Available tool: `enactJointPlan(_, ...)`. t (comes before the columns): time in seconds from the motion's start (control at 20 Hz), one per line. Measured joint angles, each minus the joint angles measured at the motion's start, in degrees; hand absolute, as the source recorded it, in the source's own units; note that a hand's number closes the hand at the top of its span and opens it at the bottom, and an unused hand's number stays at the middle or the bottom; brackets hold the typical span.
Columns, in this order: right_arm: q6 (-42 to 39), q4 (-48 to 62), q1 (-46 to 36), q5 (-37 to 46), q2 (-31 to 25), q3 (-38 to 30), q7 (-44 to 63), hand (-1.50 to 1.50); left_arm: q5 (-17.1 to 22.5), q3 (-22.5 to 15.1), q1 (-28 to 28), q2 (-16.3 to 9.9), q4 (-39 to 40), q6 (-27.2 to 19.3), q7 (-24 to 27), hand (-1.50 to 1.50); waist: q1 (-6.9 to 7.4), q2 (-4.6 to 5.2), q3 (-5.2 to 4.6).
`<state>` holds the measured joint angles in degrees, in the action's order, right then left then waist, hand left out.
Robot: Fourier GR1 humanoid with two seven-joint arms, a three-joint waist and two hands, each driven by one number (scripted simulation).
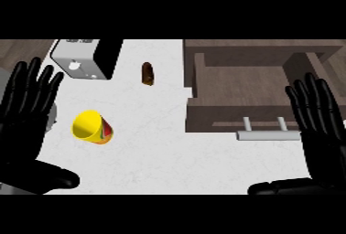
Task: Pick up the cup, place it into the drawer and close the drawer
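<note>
A yellow cup (93, 128) with a red and green pattern stands upright on the white counter (155, 151), its mouth facing up. The brown drawer (243, 87) stands pulled out at the right, its inside bare, with a grey bar handle (267, 135) on its front. My left hand (25, 132) is at the left edge, open with fingers up, just left of the cup and apart from it. At the right edge my right hand (319, 132) is open too, fingers up, in front of the drawer's right part.
A white and black appliance (84, 57) stands at the back left of the counter. A small brown object (147, 73) lies behind the cup, left of the drawer.
</note>
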<state>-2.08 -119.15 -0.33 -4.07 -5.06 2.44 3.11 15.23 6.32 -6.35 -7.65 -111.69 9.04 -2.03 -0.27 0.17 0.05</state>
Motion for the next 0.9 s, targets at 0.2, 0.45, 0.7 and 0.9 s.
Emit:
enactJointPlan(0.2, -1.3, 0.3, 0.2, -1.8, 0.0, -0.4, 0.7, -1.5, 4.2, 1.5, -0.8, -0.6, 3.0, 2.3, -0.6, -1.5, 0.12, -0.11, -0.03)
enactJointPlan(0.45, -1.7, -0.2, -0.9, -2.3, 0.1, -1.2, 2.6, -1.5, 5.2, 2.2, -3.3, -0.6, 7.2, 3.0, 0.1, -1.5, 0.14, -0.17, -0.06)
enactJointPlan(0.7, -1.5, 0.8, -2.2, -1.3, 0.9, -0.8, 2.5, -1.5, 5.2, 2.3, -5.0, -0.6, 9.0, 2.6, -0.1, -1.5, 0.19, -0.17, -0.04)
enactJointPlan(0.9, -1.8, 1.8, -3.4, -1.4, 1.0, -1.4, 2.4, -1.5, 4.4, 2.4, -4.5, -0.6, 10.7, 2.9, 1.1, -1.5, 0.22, -0.19, -0.06)
